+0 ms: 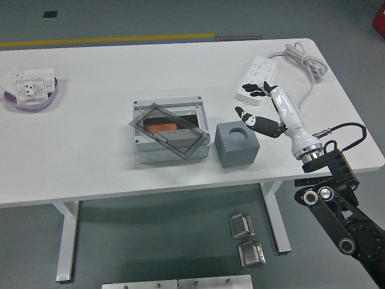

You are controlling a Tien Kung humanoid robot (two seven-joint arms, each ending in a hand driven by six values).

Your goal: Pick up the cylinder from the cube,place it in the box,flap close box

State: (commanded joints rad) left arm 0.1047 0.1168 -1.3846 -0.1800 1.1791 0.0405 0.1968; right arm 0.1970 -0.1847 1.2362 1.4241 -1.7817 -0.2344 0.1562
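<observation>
A grey box [170, 152] stands at the table's middle, its smoky clear lid [170, 130] tilted half over the opening. An orange cylinder [161, 126] lies inside, seen through the lid. Right of the box sits a dark grey cube [237, 144] with a bare round hole in its top. My right hand [256, 106], white with black fingertips, hovers just right of the cube, apart from it. Its fingers are spread and hold nothing. The left arm is out of sight.
A white power strip [258, 74] with its cable [305, 60] and plug [294, 111] lies behind my right hand. At the far left a purple bowl [50, 100] holds white wall sockets. Metal parts lie on the floor below.
</observation>
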